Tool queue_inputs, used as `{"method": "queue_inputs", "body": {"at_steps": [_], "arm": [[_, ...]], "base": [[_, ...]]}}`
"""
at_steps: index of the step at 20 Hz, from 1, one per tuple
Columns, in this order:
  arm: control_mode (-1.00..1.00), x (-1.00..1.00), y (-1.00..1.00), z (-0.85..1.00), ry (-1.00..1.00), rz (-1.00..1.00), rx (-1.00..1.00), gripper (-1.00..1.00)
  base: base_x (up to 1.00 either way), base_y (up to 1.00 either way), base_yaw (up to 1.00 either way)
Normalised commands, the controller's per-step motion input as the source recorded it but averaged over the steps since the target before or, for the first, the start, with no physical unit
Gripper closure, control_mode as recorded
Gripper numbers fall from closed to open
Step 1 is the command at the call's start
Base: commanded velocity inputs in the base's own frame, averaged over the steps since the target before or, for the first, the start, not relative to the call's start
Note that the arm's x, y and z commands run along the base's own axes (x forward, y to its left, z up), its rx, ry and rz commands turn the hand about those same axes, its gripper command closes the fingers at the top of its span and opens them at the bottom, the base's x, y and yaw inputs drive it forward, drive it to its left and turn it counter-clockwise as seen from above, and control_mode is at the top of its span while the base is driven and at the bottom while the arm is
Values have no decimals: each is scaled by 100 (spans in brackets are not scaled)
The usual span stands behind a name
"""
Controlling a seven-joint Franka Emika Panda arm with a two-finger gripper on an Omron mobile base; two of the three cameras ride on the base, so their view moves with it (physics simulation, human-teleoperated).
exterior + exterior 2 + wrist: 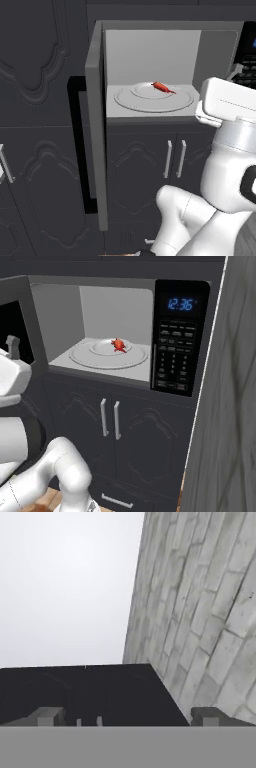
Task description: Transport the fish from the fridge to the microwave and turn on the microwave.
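Note:
The small red-orange fish [162, 87] [119, 345] lies on the round turntable [140, 101] [85, 356] inside the microwave [112, 311]. The microwave door [96, 130] stands swung wide to the left, its black handle [76, 145] facing out. The black keypad panel [175, 356] shows 12:36. My hand [227, 102] hangs in front of the microwave's right side, below the opening, pointing upward. One grey finger [12, 345] sticks up beside the door. In the hand view my gripper [130, 717] is open and holds nothing. The fridge is out of view.
Below the microwave is a dark double-door cabinet with two pale handles [175, 159] [110, 418]. Dark panelled cabinets [35, 75] fill the left. A grey grained wall panel [225, 406] stands close at the right. The hand view looks up past a stone wall [210, 612].

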Motion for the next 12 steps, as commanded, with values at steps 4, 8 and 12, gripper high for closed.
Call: {"method": "queue_inputs", "body": {"at_steps": [4,8,12], "arm": [[-100,-37,49,0,-2,2,2,-100],[-100,-81,76,0,-13,4,5,-100],[-100,-91,63,0,-15,1,14,-100]], "base": [[0,0,0],[0,0,0],[0,0,0]]}}
